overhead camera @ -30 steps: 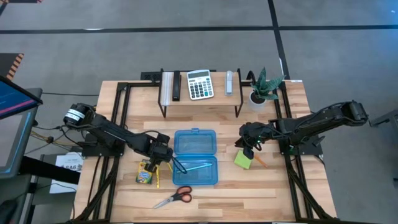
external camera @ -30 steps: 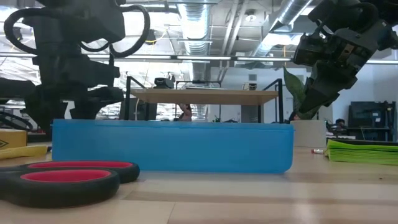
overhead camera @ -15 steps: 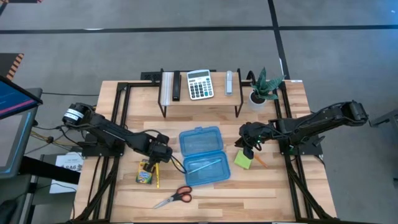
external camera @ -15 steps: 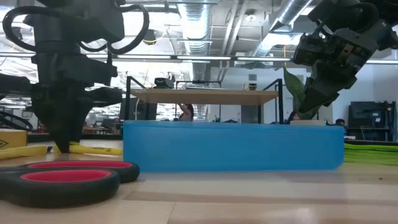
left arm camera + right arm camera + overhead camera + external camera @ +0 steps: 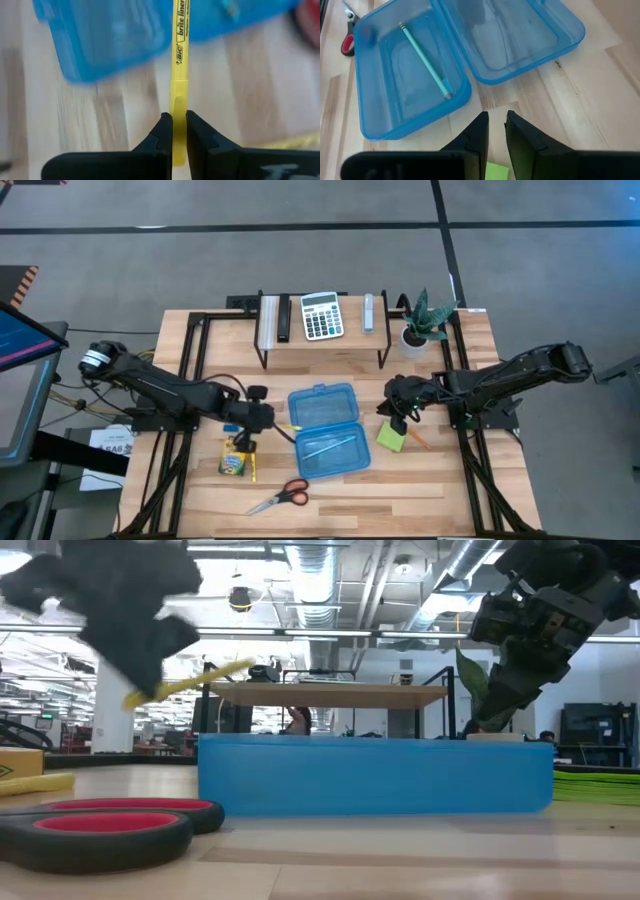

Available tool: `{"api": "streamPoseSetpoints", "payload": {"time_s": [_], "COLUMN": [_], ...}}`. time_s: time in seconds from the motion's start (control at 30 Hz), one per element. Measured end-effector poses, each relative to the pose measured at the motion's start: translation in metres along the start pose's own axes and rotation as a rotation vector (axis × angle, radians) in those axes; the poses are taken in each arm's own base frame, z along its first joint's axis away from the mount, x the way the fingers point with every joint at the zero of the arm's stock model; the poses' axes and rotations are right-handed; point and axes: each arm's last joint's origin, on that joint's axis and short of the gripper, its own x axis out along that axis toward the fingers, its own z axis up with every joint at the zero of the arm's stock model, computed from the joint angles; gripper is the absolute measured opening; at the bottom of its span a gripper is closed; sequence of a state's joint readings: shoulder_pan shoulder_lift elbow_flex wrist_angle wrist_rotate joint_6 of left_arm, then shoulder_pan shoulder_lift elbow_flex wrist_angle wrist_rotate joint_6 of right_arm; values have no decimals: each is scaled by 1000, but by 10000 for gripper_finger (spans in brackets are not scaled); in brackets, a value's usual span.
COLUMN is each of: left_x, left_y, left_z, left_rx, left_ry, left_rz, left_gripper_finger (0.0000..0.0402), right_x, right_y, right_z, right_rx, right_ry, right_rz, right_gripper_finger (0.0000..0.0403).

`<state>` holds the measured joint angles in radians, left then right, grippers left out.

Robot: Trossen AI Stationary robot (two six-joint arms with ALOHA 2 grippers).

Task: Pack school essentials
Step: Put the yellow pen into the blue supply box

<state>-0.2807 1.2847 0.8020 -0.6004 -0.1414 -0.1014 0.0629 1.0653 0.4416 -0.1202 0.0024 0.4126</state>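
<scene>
My left gripper (image 5: 262, 420) is shut on a yellow highlighter (image 5: 179, 60), raised above the table left of the open blue case (image 5: 327, 430). In the case's near half lies a teal pencil (image 5: 425, 60). A crayon box (image 5: 232, 460) and a yellow pencil (image 5: 252, 467) lie flat near the left gripper. Red-handled scissors (image 5: 280, 497) rest by the front edge. My right gripper (image 5: 400, 416) hovers right of the case, above a lime-green sticky-note pad (image 5: 391, 437) and beside an orange pencil (image 5: 419, 439). Its fingers stand slightly apart with nothing between them. My left gripper pinches the highlighter near one end (image 5: 179, 120) between its two fingers (image 5: 165, 132). It comes from above, slanting down from the table's left. The rest of the highlighter sticks out ahead of the fingers toward the case. It is lifted clear and tilted (image 5: 190, 680).
A raised shelf (image 5: 320, 340) at the back holds a calculator (image 5: 321, 315) and other small items. A potted plant (image 5: 420, 325) stands at the back right. Bare wood lies along the front edge right of the scissors.
My left gripper has shut on the highlighter on the table and risen. The highlighter is now clear of the table and tilted. The blue case has slid toward the right edge and turned a little.
</scene>
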Motion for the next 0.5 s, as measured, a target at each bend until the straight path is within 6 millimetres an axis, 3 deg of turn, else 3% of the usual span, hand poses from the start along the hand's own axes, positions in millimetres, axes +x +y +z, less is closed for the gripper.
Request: {"api": "streamPoseSetpoints", "payload": {"time_s": [0.17,0.5], "left_x": [8,77], "left_y": [-11,-26], "left_z": [40,93], "left_rx": [-48,-103], "left_ry": [-195,-52], "left_rz": [-43,-91], "left_gripper_finger": [1,5], "right_x": [0,0], "right_y": [-4,-5], "right_z": [2,2], "right_rx": [12,13], "right_ry": [-8,-5], "right_rz": [-14,-20], "right_gripper_finger": [88,88]}}
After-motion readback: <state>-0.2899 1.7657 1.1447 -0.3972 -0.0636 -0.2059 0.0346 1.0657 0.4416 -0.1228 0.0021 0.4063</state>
